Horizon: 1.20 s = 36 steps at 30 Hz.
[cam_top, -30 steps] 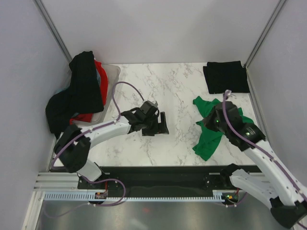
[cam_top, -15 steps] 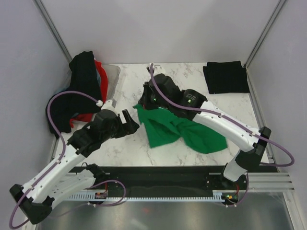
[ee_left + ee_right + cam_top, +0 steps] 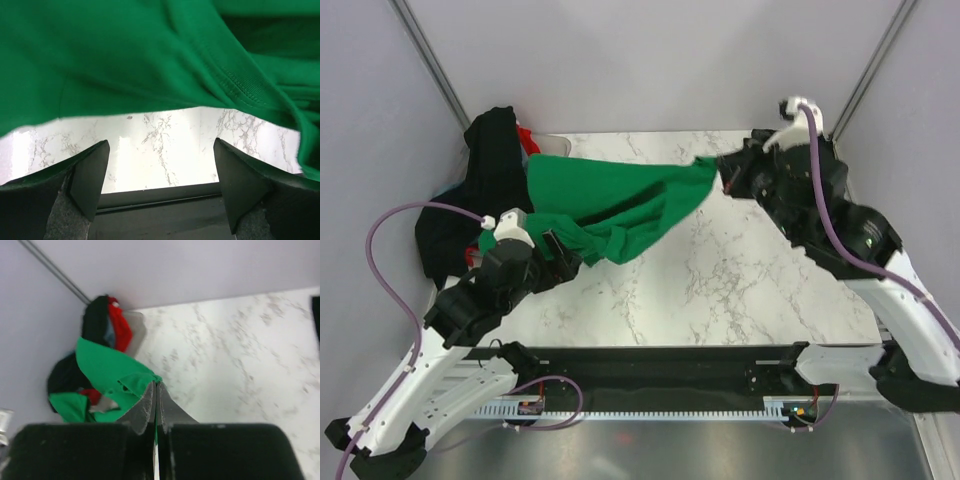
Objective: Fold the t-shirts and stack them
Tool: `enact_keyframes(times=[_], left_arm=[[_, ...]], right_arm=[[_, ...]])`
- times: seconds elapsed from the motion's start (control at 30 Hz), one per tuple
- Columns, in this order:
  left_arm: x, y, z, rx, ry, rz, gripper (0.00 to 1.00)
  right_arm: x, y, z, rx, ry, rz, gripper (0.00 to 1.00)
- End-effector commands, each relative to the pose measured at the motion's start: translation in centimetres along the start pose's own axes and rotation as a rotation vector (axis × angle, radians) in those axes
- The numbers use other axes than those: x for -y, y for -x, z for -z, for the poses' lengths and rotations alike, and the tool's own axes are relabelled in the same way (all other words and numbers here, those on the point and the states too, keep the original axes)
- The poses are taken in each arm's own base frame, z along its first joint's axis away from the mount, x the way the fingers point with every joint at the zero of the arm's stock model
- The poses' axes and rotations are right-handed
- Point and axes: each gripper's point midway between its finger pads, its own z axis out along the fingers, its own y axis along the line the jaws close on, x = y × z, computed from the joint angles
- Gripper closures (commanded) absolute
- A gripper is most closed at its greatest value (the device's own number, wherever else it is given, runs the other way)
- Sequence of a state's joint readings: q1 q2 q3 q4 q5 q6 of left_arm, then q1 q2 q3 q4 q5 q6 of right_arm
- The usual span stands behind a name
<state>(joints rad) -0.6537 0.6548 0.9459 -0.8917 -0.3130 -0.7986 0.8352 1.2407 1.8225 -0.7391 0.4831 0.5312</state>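
My right gripper [image 3: 722,174] is shut on one edge of the bright green t-shirt [image 3: 610,195] and holds it up over the back of the table. In the right wrist view the fingers [image 3: 147,402] pinch green cloth [image 3: 107,367]. The shirt stretches leftward in the air and sags toward the tub. Its bunched lower end hangs behind my left gripper [image 3: 563,258]. That gripper [image 3: 160,180] stands open in front of the green fabric [image 3: 125,55], with only marble between its fingers. Black t-shirts [image 3: 485,190] and a red one [image 3: 525,135] hang from the tub.
The translucent tub [image 3: 558,146] stands at the back left corner against the wall. A dark folded cloth [image 3: 317,315] shows at the right edge of the right wrist view. The marble table top [image 3: 720,280] lies between the arms, with grey walls on three sides.
The right gripper has lifted the green t-shirt off the table's middle and carried its edge to the back right. The left arm has drawn back to the left, in front of the hanging cloth.
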Motion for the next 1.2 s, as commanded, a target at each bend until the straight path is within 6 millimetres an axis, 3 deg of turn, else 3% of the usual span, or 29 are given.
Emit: enact_keyframes(times=[0.0, 0.03, 0.07, 0.13, 0.17, 0.27, 0.33, 0.47, 0.6, 0.8, 0.9, 1.03, 1.17], left_arm=[[-1.0, 0.1, -0.4, 0.014, 0.055, 0.002, 0.08], [-1.1, -0.3, -0.8, -0.004, 0.065, 0.002, 0.09], [-1.1, -0.6, -1.1, -0.014, 0.071, 0.01, 0.09], [-1.4, -1.4, -1.6, -0.037, 0.083, 0.014, 0.09], [-1.4, -1.7, -1.8, -0.05, 0.087, 0.022, 0.1], [-1.6, -2.7, -2.4, -0.072, 0.089, 0.032, 0.11], [-1.7, -3.4, -3.1, -0.085, 0.086, 0.037, 0.11], [-1.8, -5.4, -5.5, -0.145, 0.108, 0.031, 0.1], [-3.9, -9.0, -8.4, -0.26, 0.249, 0.037, 0.05], [-6.4, -12.6, -10.7, -0.325, 0.37, 0.09, 0.09], [-8.7, -13.7, -10.9, -0.336, 0.454, 0.125, 0.07], [-11.5, -13.2, -11.4, -0.301, 0.484, 0.252, 0.04], [-12.7, -13.1, -12.2, -0.294, 0.458, 0.288, 0.07]], right_arm=[[5.8, -5.0, 0.7, -0.046, -0.152, 0.006, 1.0], [7.6, -5.7, 2.0, -0.046, -0.185, -0.012, 1.0], [10.4, -9.3, 1.6, -0.104, -0.273, -0.033, 1.0], [13.4, -11.8, 2.8, -0.14, -0.347, -0.058, 1.0], [15.7, -14.4, 2.9, -0.177, -0.414, -0.073, 1.0], [18.8, -17.1, 4.0, -0.2, -0.486, -0.088, 1.0], [19.9, -17.5, 4.3, -0.203, -0.513, -0.097, 1.0], [20.3, -18.8, 4.2, -0.237, -0.519, -0.099, 1.0], [20.2, -19.4, 3.9, -0.257, -0.511, -0.088, 1.0], [20.5, -19.1, 3.5, -0.259, -0.514, -0.076, 1.0], [20.4, -19.2, 2.9, -0.277, -0.507, -0.073, 1.0], [20.7, -19.3, 2.1, -0.295, -0.5, -0.077, 1.0], [21.1, -20.3, 1.3, -0.333, -0.481, -0.094, 1.0]])
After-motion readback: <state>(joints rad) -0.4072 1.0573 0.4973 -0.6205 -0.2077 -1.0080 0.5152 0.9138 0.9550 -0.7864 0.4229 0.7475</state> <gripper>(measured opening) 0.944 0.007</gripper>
